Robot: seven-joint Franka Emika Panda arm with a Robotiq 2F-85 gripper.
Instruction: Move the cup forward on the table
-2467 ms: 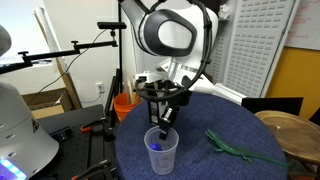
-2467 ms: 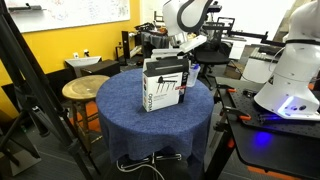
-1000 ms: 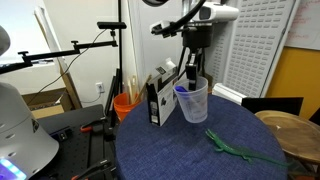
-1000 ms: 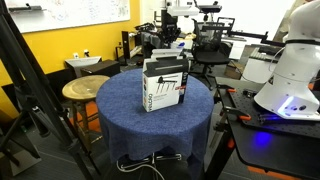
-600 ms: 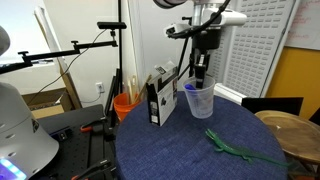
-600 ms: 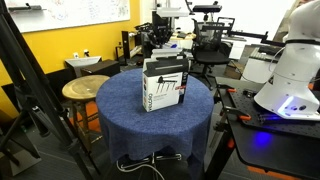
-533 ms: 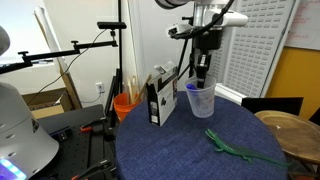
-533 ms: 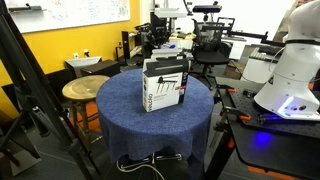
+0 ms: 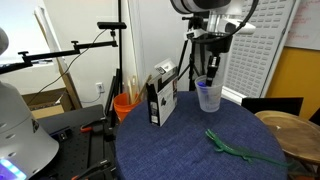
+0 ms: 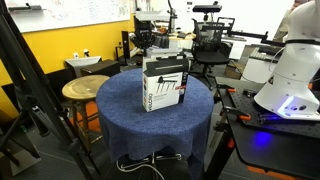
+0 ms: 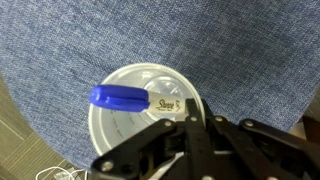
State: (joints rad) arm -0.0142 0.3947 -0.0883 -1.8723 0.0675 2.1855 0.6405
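— Where do the exterior cameras stand?
— On opposite sides of the table (image 9: 175, 150) (image 10: 150, 125), slightly above it, both showing the box (image 9: 160, 98) (image 10: 165, 85). The wrist camera looks straight down, close over the cup (image 11: 128, 135).

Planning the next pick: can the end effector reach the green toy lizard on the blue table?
Probably yes: the green toy lizard lies uncovered, apart from the black-and-white box; the end effector must first release the clear plastic cup.
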